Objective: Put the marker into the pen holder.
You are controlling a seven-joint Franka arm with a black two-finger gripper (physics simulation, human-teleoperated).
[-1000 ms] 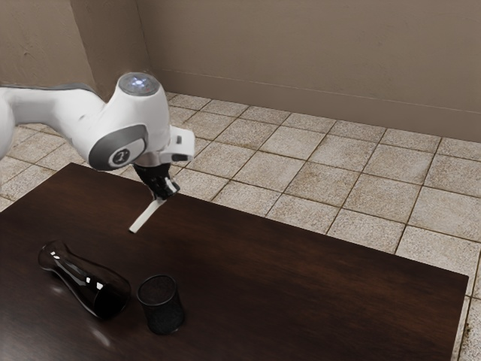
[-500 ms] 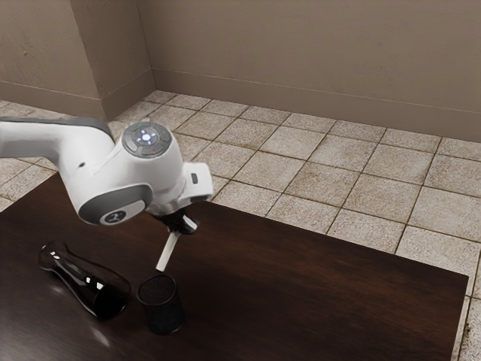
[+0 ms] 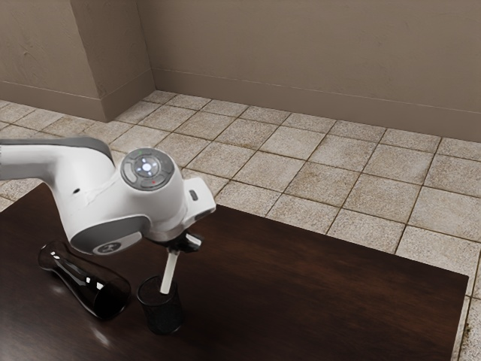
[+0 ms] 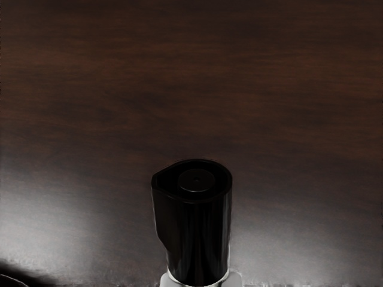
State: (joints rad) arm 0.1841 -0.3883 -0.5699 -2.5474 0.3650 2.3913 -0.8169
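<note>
One glass carafe [image 3: 92,287] is seen at the exterior view's left on the dark tabletop [image 3: 316,289]. Just beside it, the black pen holder [image 3: 164,316] is stood upright. At its mouth, the white lower end of the marker [image 3: 170,273] is shown, though its depth cannot be told. The marker's black upper end is grasped, slightly tilted, by the pincer [image 3: 183,243].

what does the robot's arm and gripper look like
The arm has a glossy white, rounded shell with grey trim, a round grey button panel with glowing whitish-blue lights, and a small round emblem. The gripper is black.
</note>
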